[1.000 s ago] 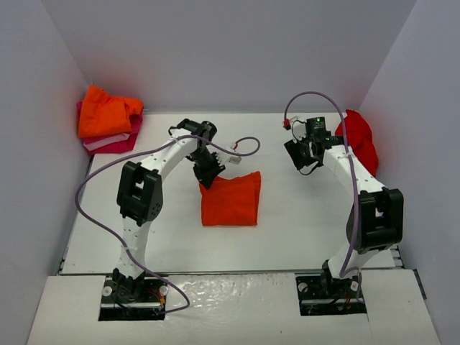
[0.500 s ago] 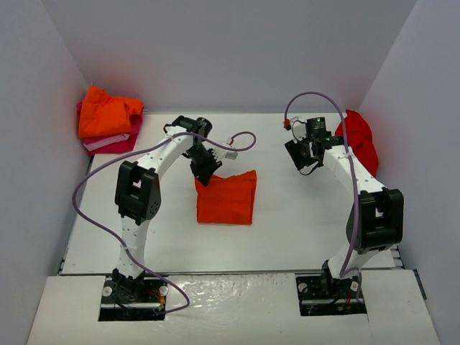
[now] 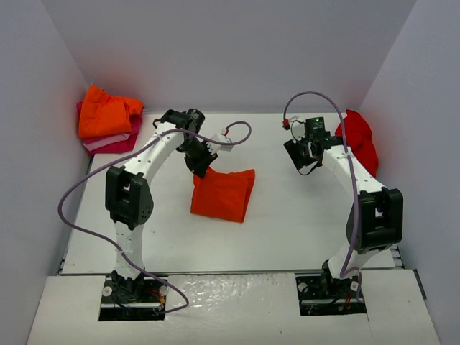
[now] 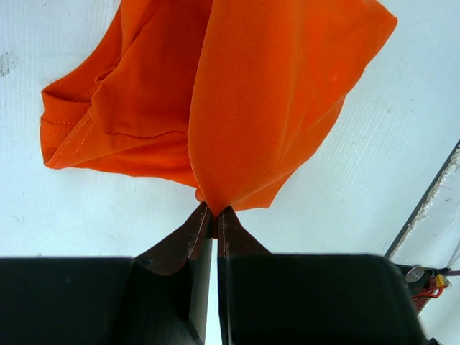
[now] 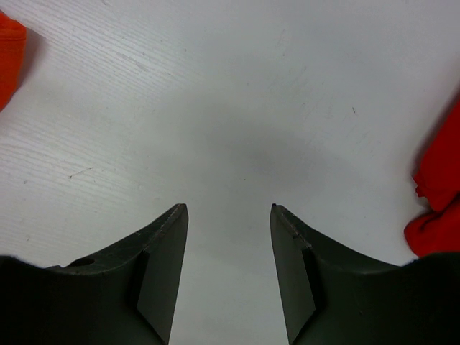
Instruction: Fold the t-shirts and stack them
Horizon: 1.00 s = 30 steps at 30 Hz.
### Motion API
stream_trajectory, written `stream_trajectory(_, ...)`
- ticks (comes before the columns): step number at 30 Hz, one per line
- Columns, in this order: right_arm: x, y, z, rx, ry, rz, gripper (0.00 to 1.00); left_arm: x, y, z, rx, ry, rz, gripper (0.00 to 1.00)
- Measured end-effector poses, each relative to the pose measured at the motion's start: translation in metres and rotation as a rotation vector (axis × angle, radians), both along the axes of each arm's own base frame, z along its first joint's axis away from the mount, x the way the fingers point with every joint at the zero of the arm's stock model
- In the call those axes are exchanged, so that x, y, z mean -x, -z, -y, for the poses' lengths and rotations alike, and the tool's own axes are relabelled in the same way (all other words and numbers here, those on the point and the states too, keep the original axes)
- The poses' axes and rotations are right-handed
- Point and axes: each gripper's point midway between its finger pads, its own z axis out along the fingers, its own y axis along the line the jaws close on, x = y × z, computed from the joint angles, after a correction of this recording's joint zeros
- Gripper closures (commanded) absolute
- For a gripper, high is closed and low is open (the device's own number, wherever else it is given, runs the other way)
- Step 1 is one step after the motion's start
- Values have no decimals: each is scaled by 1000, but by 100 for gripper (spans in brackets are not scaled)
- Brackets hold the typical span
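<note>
Two slim white-shelled robot arms with bulky black joint housings: the left arm [image 3: 154, 152] and the right arm [image 3: 353, 176]. Each trails a looping lilac cable [image 3: 314, 93] and rises from a black bolted base plate [image 3: 133, 295]. A small green light [image 3: 315, 119] glows on the right wrist. The left gripper [image 4: 214, 214] and right gripper [image 5: 228, 208] have dark, matte, wedge-shaped fingers.

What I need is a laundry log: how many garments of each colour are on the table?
Orange: 2, the stacked orange shirt and the held orange shirt
Pink: 2, the light pink and magenta shirts under the stacked one
Red: 1, the red pile, possibly more inside
Total: 5 visible
</note>
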Motion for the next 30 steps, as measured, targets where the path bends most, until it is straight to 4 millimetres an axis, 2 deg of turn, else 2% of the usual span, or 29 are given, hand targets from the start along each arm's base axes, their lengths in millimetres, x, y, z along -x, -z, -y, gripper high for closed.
stream_trajectory(6,0,1,0,1,0,0,53,-8,11,-12,-8,-36,-28,100)
stream_trajectory(11,0,3,1,6,3,-1,53,-15,12,-17,-5,-55,-19,100)
stream_trajectory(15,1,5,1,8,4,-4,53,-31,15,-16,-1,-67,-21,100)
stream_trajectory(17,1,6,2,9,6,-5,53,-44,24,-14,4,-73,-25,100)
stream_trajectory(20,1,7,3,14,9,-8,53,-56,49,-12,-8,-79,-61,100)
stream_trajectory(25,4,16,6,32,18,-25,53,-61,88,-16,-35,-96,-130,100)
stream_trajectory(30,4,24,8,42,23,-43,53,-67,92,-24,-10,-127,-135,100)
